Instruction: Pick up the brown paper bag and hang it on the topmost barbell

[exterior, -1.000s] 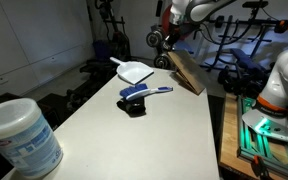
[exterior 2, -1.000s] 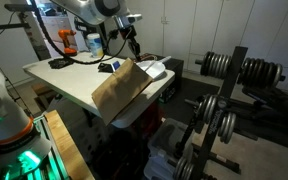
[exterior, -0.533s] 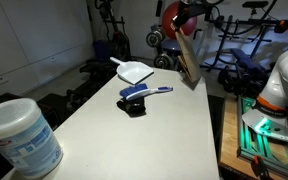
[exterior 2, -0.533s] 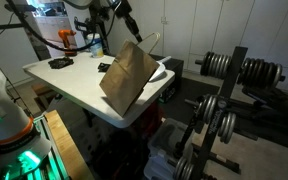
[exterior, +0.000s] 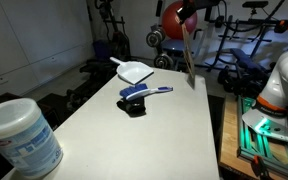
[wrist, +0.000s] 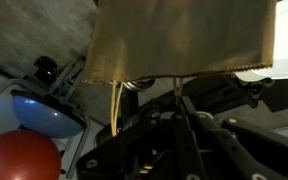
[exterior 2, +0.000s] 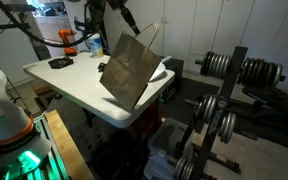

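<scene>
The brown paper bag (exterior 2: 130, 68) rests on a bottom corner at the white table's far edge, lifted by one of its thin handles. It shows edge-on in an exterior view (exterior: 187, 55) and fills the top of the wrist view (wrist: 184, 38). My gripper (wrist: 181, 112) is shut on the bag's handle string; in an exterior view it is near the top edge (exterior 2: 125, 14). The barbell rack (exterior 2: 219, 95) with black weight plates stands to the right of the table, apart from the bag.
A white dustpan (exterior: 134, 71) and a blue-handled brush (exterior: 144, 93) lie on the white table (exterior: 154, 135). A white tub (exterior: 20, 136) stands at its near corner. A red ball (wrist: 19, 158) sits above a blue half-ball (wrist: 46, 110), off the floor.
The bag has been raised by my gripper, with a bottom corner still on the table, and is now higher than before and turned more upright.
</scene>
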`<state>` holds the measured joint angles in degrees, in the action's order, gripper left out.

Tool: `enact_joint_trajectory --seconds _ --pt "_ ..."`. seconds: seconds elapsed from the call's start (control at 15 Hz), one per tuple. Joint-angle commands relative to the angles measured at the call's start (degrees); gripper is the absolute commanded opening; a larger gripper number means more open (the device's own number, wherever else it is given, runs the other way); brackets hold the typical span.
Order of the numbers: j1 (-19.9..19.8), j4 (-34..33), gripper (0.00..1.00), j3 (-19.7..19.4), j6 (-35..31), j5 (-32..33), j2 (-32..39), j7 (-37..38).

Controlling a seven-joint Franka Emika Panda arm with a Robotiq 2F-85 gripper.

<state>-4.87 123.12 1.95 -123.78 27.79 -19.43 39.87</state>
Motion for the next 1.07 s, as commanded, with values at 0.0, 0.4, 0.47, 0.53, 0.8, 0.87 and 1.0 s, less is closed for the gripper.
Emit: enact_joint_trajectory --seconds 0.0,0.4,0.47,0.53,0.8,0.87,1.0 --pt "-1.8 -1.3 0.02 1.0 0.3 -0.2 0.3 1.2" --pt "-7.0 -7.0 0.02 1.4 0.3 7.3 0.7 11.7" --pt "-7.9 -8.2 0.02 1.3 0.5 9.0 1.4 13.9" --pt "-8.6 -9.3 0.02 1.4 1.0 10.7 2.0 17.1" --pt "-9.4 -13.0 0.02 1.2 4.3 15.8 6.2 29.3" --pt "-9.0 -14.3 0.02 0.8 5.5 16.2 7.9 31.7" --pt "-8.3 -16.7 0.02 0.1 7.2 17.5 11.0 37.1"
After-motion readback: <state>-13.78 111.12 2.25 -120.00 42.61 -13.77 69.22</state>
